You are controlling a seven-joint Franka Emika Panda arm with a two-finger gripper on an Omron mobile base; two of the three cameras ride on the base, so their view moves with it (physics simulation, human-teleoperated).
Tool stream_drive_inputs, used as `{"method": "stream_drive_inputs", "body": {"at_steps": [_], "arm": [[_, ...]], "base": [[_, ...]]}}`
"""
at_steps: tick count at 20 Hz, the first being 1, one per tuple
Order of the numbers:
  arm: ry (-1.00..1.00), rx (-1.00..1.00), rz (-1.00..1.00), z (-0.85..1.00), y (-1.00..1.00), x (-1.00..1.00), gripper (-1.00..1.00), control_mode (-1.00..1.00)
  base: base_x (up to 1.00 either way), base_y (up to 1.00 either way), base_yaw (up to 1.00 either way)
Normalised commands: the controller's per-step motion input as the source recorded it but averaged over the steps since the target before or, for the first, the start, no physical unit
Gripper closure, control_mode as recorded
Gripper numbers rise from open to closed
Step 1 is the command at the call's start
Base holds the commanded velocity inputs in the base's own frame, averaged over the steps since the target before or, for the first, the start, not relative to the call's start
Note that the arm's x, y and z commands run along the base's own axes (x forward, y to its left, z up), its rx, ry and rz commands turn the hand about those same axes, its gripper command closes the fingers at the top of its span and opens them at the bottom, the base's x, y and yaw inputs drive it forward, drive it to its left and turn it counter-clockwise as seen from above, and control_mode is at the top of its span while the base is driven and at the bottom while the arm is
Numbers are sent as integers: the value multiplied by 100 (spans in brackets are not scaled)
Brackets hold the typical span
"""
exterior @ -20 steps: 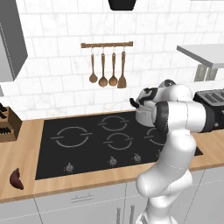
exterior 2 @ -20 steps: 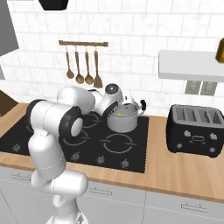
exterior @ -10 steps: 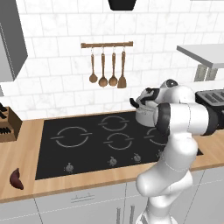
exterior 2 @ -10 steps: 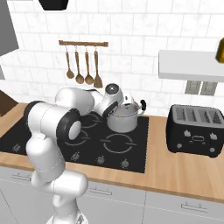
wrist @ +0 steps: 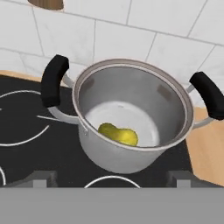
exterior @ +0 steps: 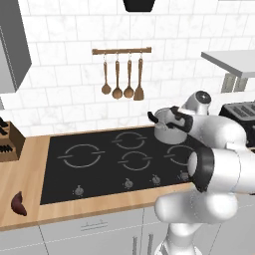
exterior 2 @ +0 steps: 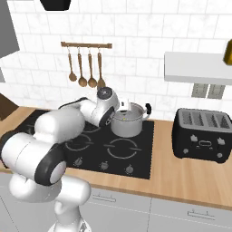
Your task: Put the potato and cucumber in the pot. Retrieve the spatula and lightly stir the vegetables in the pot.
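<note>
The steel pot (wrist: pixel 124 158) stands on the back right burner of the hob, also seen as the pot (exterior: pixel 167 132) and the pot (exterior 2: pixel 127 125). A yellow potato (wrist: pixel 118 134) lies on its bottom. The cucumber is out of view. My gripper (wrist: pixel 111 179) hovers just in front of and above the pot, open, with nothing between its fingers; from the base it is the gripper (exterior: pixel 173 117) at the pot's rim. The wooden spatula (exterior: pixel 139 80) hangs rightmost on the wall rail, and appears as the spatula (exterior 2: pixel 100 70) too.
Three wooden spoons (exterior: pixel 117 80) hang beside the spatula. A dark reddish root (exterior: pixel 19 203) lies on the counter's front left, a knife block (exterior: pixel 7 142) at the far left. A black toaster (exterior 2: pixel 202 134) stands right of the hob (exterior: pixel 114 159).
The hand has drawn back a little from the pot, and its jaws have spread slightly wider. The pot has stayed put, but the potato now lies lower in it.
</note>
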Motion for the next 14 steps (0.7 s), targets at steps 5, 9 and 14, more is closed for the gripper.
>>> {"method": "stream_drive_inputs", "body": {"at_steps": [5,9,14], "arm": [[13,7,-5,47,58,-59,-100,-100],[26,16,-1,32,64,-52,-100,-100],[17,16,0,8,71,-58,-100,-100]], "base": [[0,0,0],[0,0,0],[0,0,0]]}}
